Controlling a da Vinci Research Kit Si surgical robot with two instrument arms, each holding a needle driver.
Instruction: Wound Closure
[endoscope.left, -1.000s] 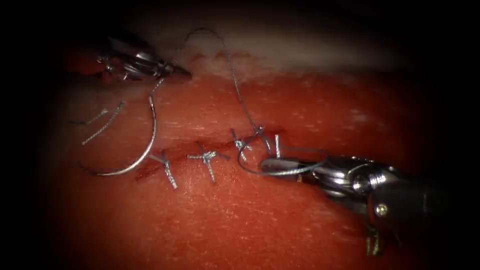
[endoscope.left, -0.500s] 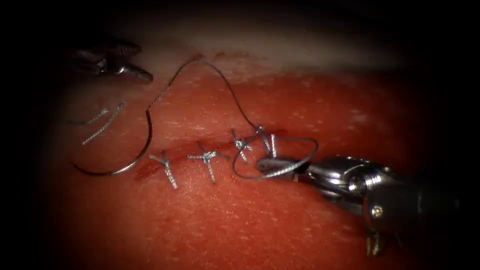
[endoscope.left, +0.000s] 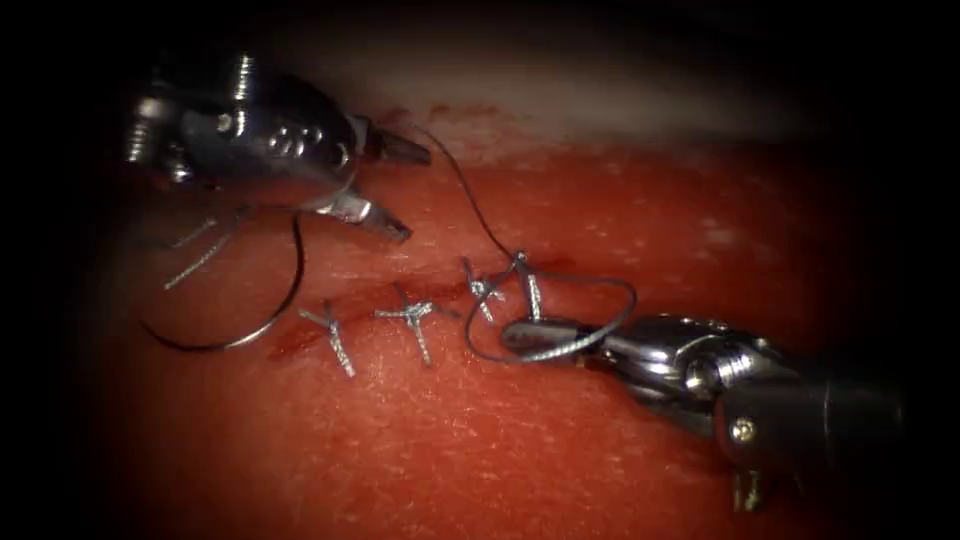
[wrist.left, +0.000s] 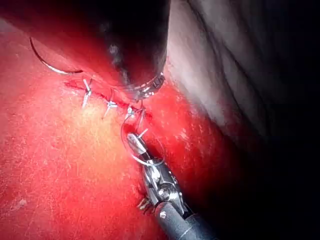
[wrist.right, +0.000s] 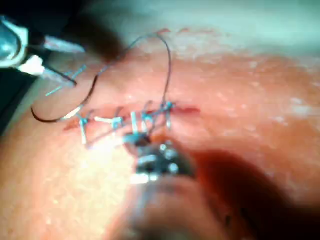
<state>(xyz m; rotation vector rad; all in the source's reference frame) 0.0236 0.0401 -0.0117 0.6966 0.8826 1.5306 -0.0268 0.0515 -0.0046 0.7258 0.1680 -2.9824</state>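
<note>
My left tool (endoscope.left: 410, 195) hovers over the tissue (endoscope.left: 500, 440) left of the cut's (endoscope.left: 370, 296) upper end, jaws open and holding nothing; it shows again (wrist.right: 75, 64) in the right wrist view. The curved needle (endoscope.left: 262, 322) lies free on the tissue's surface, left of the cut, below that tool. Its thread (endoscope.left: 470, 200) runs up behind the left tool, then down to the rightmost stitch (endoscope.left: 520, 265). My right tool (endoscope.left: 530, 333) lies just right of the cut, jaws shut, with a loop of thread (endoscope.left: 625, 300) wound around them.
Several knotted stitches (endoscope.left: 415, 315) cross the cut. Two cut ends of thread (endoscope.left: 200, 258) lie on the tissue at the far left. Pale fat (endoscope.left: 600, 100) borders the tissue at the back. The left wrist view shows the stitches (wrist.left: 110, 105), the needle (wrist.left: 47, 65) and the right tool (wrist.left: 134, 142).
My left tool let go of the thread by the needle's tail, drew off left, then came back rightward with jaws open. The needle settled onto the tissue. The right tool edged left.
</note>
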